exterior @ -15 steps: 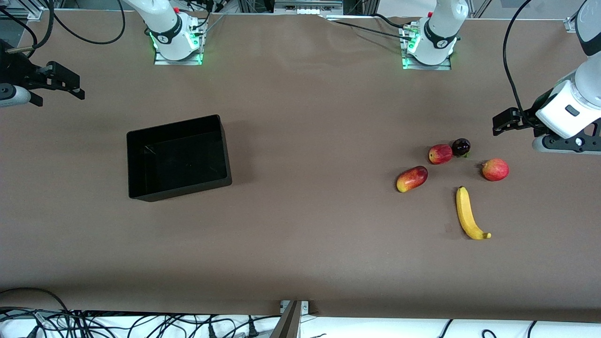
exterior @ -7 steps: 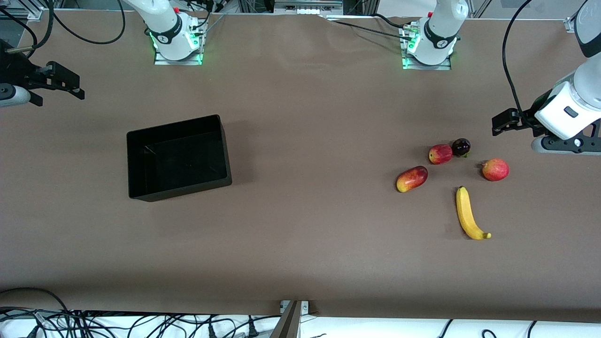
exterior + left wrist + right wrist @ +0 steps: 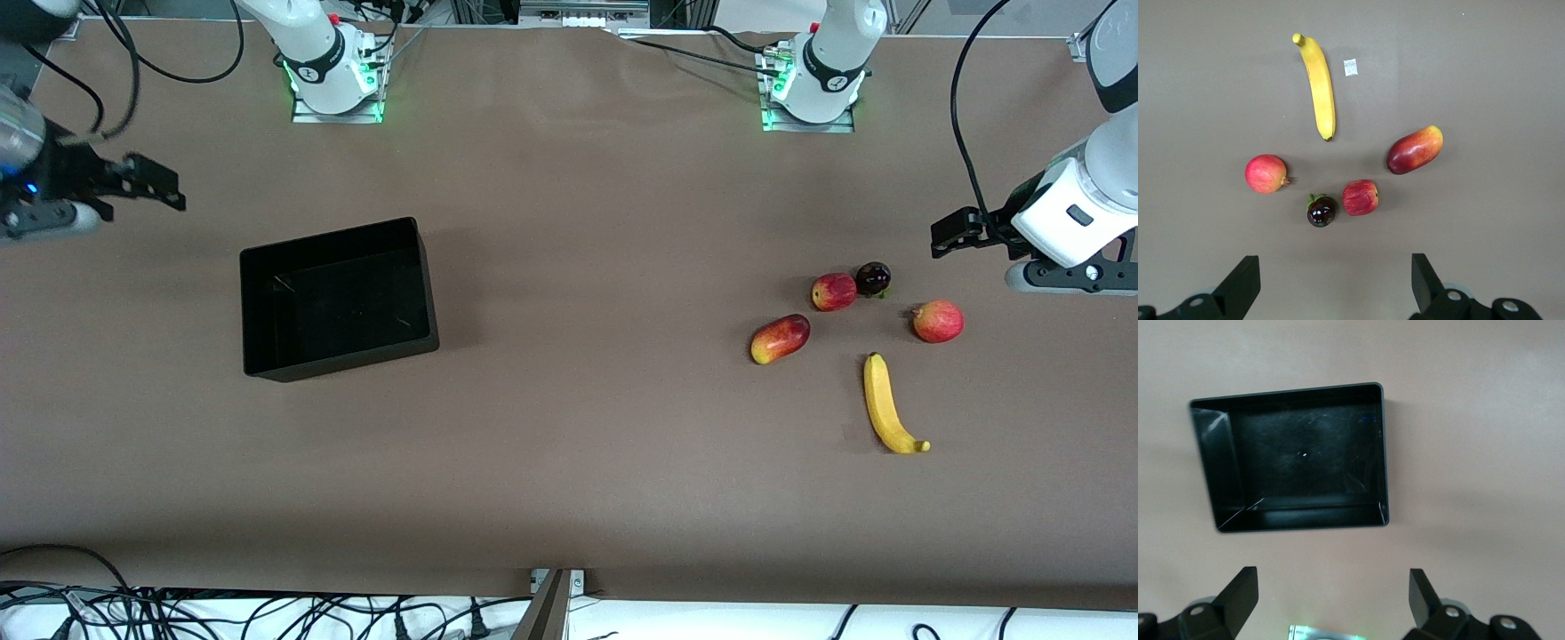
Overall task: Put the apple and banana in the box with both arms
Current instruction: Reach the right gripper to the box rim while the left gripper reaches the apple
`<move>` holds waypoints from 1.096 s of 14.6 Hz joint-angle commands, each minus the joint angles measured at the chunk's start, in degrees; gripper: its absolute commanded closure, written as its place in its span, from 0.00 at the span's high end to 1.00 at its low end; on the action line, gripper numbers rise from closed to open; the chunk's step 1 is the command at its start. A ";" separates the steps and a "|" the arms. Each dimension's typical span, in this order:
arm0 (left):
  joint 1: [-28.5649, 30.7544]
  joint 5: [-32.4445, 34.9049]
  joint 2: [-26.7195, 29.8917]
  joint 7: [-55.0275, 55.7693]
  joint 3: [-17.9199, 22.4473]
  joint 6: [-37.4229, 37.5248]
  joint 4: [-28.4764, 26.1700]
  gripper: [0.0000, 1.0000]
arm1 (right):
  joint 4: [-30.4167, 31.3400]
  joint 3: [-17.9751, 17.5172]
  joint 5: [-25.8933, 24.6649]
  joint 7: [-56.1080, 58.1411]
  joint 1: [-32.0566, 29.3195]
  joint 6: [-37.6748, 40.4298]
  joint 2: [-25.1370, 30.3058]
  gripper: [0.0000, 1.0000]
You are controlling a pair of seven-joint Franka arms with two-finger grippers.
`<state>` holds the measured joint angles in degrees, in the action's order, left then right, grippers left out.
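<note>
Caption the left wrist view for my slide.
Open left tool hovering over banana, apple and three other fruits on the brown table.

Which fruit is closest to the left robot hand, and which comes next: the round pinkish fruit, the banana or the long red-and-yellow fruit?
Seen from the front, from the left gripper:
1. Round pinkish fruit, nearest the left arm's end.
2. Banana, nearest the front camera.
3. Long red-and-yellow fruit, toward the box.

White jointed arms (image 3: 1080, 200), dark grey joints, black cables, seemingly green-lit bases.

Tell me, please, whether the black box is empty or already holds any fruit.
Empty. The box shows only its bare glossy floor in the right wrist view; the apple and banana lie on the table.
</note>
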<state>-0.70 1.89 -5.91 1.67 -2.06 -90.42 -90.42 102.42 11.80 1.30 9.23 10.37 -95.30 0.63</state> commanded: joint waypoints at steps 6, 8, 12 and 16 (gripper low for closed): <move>-0.71 -0.13 -1.83 -0.44 0.12 1.56 1.92 1.00 | 17.20 3.13 1.24 6.83 -0.88 -29.29 -11.32 1.00; -0.71 -0.13 -3.75 -0.35 0.04 2.17 1.83 1.00 | 17.20 3.22 2.03 10.27 -1.66 -34.67 -16.08 1.00; -0.71 -0.65 -8.23 0.43 -1.01 3.86 -1.32 1.00 | 17.20 3.22 7.05 12.92 -2.64 -36.97 -21.18 0.92; -0.45 0.04 -13.42 4.04 -1.02 -11.92 -9.83 1.00 | 16.68 3.22 7.14 12.57 -2.64 -36.36 -21.64 0.00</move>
<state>-1.15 1.81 -17.74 3.81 -3.18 -95.13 -95.30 120.10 15.28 7.26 20.79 8.24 -132.21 -21.34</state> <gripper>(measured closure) 0.000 0.211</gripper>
